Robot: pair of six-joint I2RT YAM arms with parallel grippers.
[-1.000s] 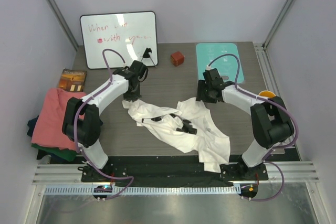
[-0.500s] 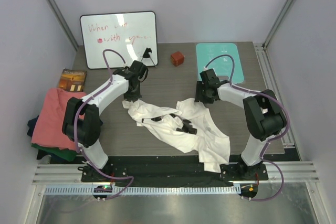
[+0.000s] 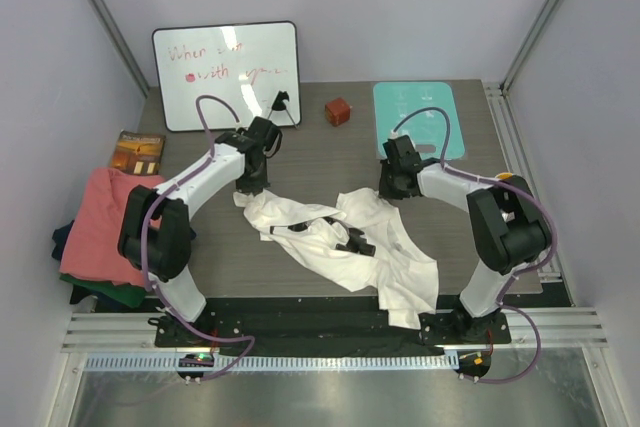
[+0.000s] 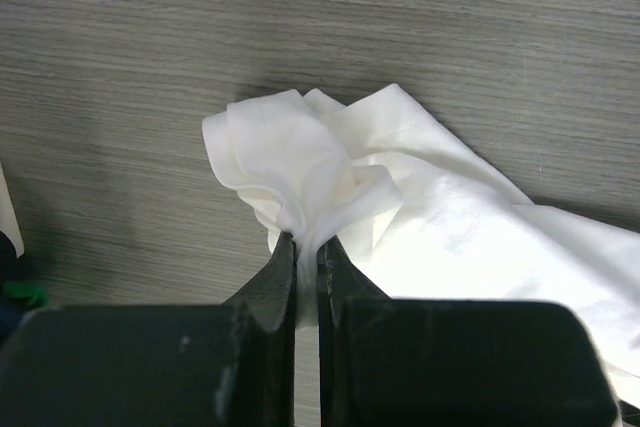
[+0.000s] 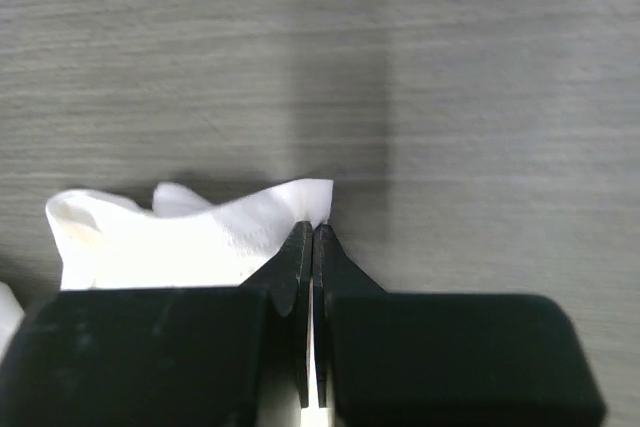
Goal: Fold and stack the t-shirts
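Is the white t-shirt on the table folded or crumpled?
Crumpled, not folded: the white t-shirt lies bunched and wrinkled, edges pinched in the left tool and right tool.

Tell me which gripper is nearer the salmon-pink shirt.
Left. The left gripper, shut on the white shirt, sits on the salmon-pink shirt's side of the table; the right gripper holds the opposite end, farther away.

At the back left of my dark wood-grain desk (image 3: 330,162) stands a whiteboard with red writing (image 3: 226,75). To its right lie a small reddish-brown cube (image 3: 338,111) and a flat teal mat (image 3: 400,97).
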